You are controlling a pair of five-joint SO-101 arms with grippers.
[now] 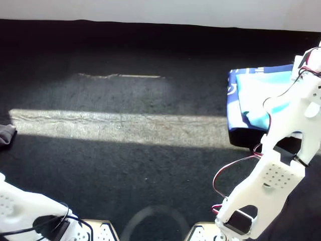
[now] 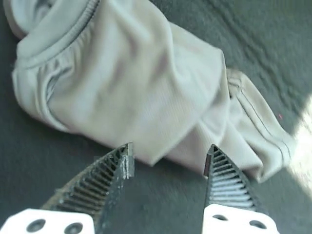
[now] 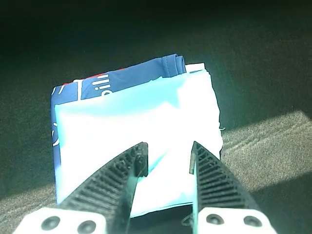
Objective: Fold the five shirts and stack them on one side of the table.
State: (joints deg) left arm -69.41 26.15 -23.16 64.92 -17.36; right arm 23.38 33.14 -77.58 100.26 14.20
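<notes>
**While one shirt lies crumpled, two sit folded**

Where my left claw (image 2: 170,148) hangs, its jaws stand wide apart with nothing gripped between them. It points down at the edge of a grey shirt (image 2: 136,83). That shirt lies crumpled on the dark bench (image 1: 150,175), bunched into loose folds, with a ribbed hem at one end and a stitched seam at the other. From the high view a corner of grey cloth (image 1: 6,133) shows at the bench's left edge, beside a band of sunlight (image 1: 125,125) that runs across the surface. My left arm (image 1: 25,211) sits low at the near left corner.

On the right side of the bench sits a folded stack. A light blue shirt (image 3: 136,122) lies on top, flat and squared. Under it is a dark blue shirt (image 3: 122,78) with printed marks, whose edge pokes out along the far and left sides. My right arm (image 1: 281,165) stretches up over this stack. My right claw (image 3: 168,145) is above the light blue shirt with its jaws parted and gripping nothing. Whether its tips touch the cloth, I cannot tell.
</notes>
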